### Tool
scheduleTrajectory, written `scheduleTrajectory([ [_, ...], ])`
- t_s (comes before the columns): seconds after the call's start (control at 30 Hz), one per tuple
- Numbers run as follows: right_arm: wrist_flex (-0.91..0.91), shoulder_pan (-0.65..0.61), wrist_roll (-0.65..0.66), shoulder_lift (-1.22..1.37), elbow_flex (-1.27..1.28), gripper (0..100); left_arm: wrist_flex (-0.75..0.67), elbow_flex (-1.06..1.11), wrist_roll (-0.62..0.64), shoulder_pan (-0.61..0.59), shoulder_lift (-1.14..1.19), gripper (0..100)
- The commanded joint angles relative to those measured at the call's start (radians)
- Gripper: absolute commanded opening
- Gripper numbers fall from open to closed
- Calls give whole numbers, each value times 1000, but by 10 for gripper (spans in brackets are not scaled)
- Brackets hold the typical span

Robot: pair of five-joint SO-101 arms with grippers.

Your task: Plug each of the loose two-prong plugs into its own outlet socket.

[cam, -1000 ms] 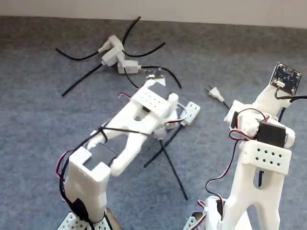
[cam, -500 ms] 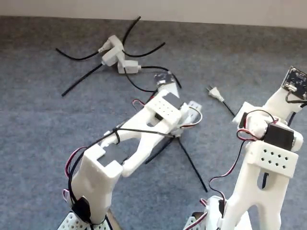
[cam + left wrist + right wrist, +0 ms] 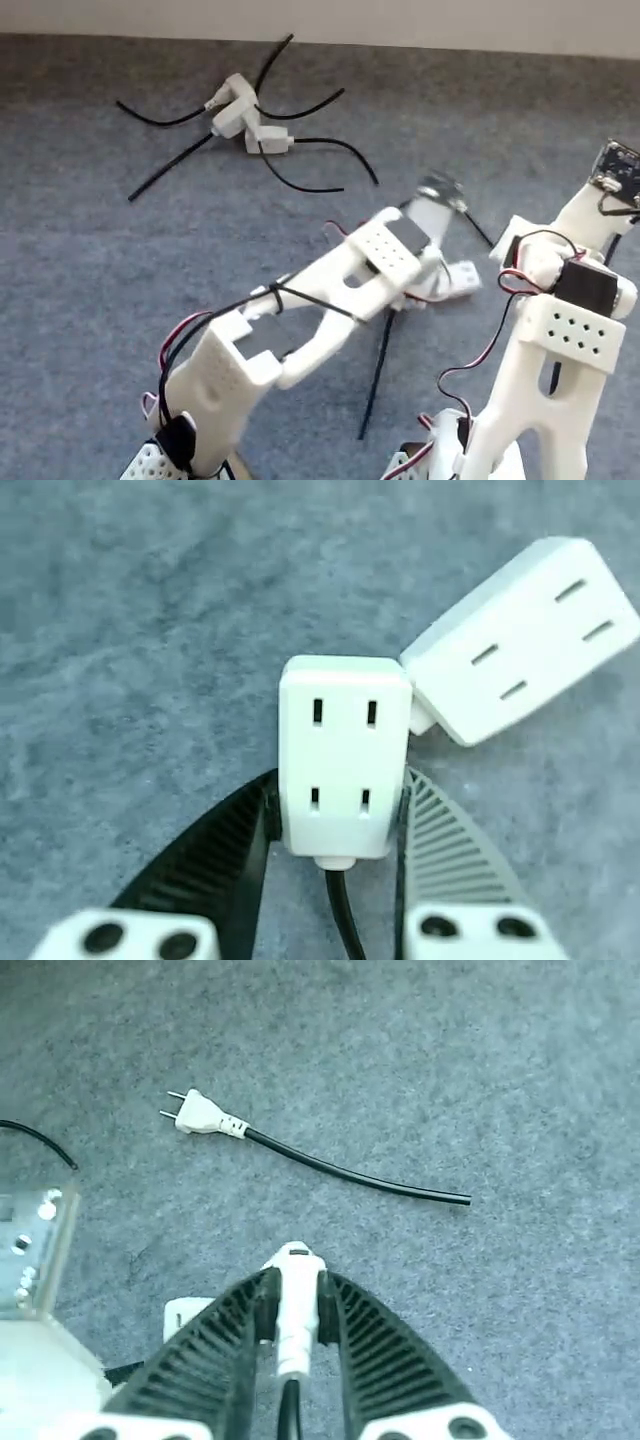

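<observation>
My left arm [image 3: 350, 285] has swung right with its white socket [image 3: 343, 740]. Far left, a bunch of sockets and plugs [image 3: 240, 120] looks joined already. My left gripper [image 3: 338, 800] clamps that socket, another socket [image 3: 520, 640] just beside. My right gripper [image 3: 295, 1285] pinches a plug [image 3: 292, 1325], not in yet. Its wrist view shows a loose plug [image 3: 205, 1115]; from high, my arm covers it.
</observation>
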Motion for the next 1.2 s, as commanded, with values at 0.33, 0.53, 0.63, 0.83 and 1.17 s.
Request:
scheduleTrajectory([
  [0.33, -10, 54, 17, 165, -94, 8, 46, -91, -694, -228, -51, 6],
  [0.53, 74, 54, 18, 306, -206, 8, 49, -101, -979, -263, -44, 6],
  [0.63, 79, 54, 18, 321, -223, 8, 43, -41, -1048, -228, -42, 7],
  [0.83, 85, 47, 18, 321, -229, 8, 43, 13, -1079, -183, -44, 72],
  [1.17, 147, -65, 61, 331, -283, 8, 89, -79, -1033, -288, -102, 391],
])
